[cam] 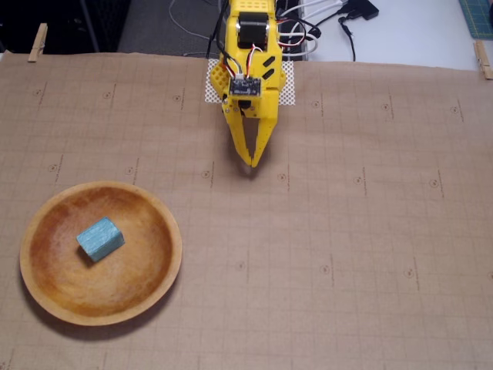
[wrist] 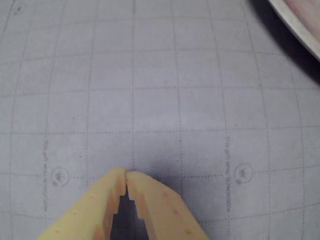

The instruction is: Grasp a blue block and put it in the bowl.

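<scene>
The pincer is clenched: in the wrist view its two yellow fingertips meet at a single point, with only a narrow notched gap behind the tips, and nothing is held between them. In the fixed view the pincer points down toward the table, which is covered with gridded brown paper, and hangs at about 12 o'clock from the picture centre, empty and well apart from the bowl. The bowl sits at about 8 o'clock in the fixed view; in the wrist view only a section of its rim shows at 2 o'clock. The blue block lies inside the bowl, slightly toward 11 o'clock of the bowl's centre. It is a small teal block with rounded edges, turned at an angle to the paper grid.
</scene>
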